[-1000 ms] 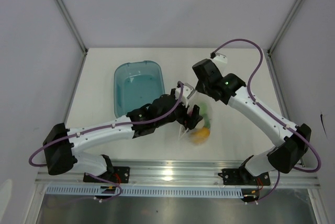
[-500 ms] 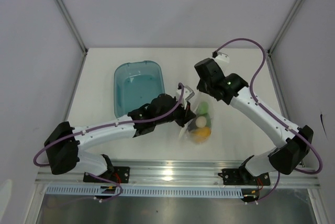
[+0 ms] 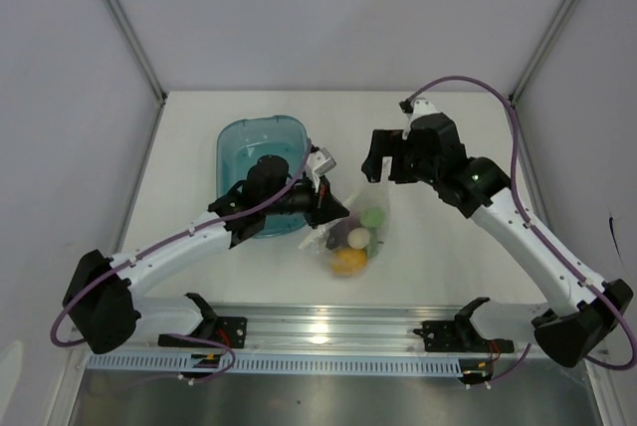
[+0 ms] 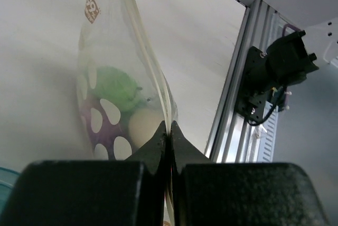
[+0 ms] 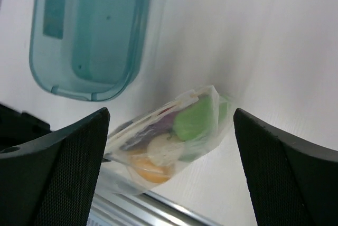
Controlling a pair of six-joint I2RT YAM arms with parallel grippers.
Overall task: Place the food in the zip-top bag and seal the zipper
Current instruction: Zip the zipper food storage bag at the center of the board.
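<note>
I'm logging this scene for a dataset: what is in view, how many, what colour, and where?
zip-top bag: one, clear with white dots, on the table right of the tub
green piece: one, light green, in the bag
white ball: one, white, in the bag
yellow-orange piece: one, at the bag's near end
purple piece: one, purple, in the bag
tub: one, translucent teal, left of the bag
table: one, white
rail: one, aluminium, at the near edge
left gripper: black, shut on the bag's edge
right gripper: black, open, beyond the bag
</note>
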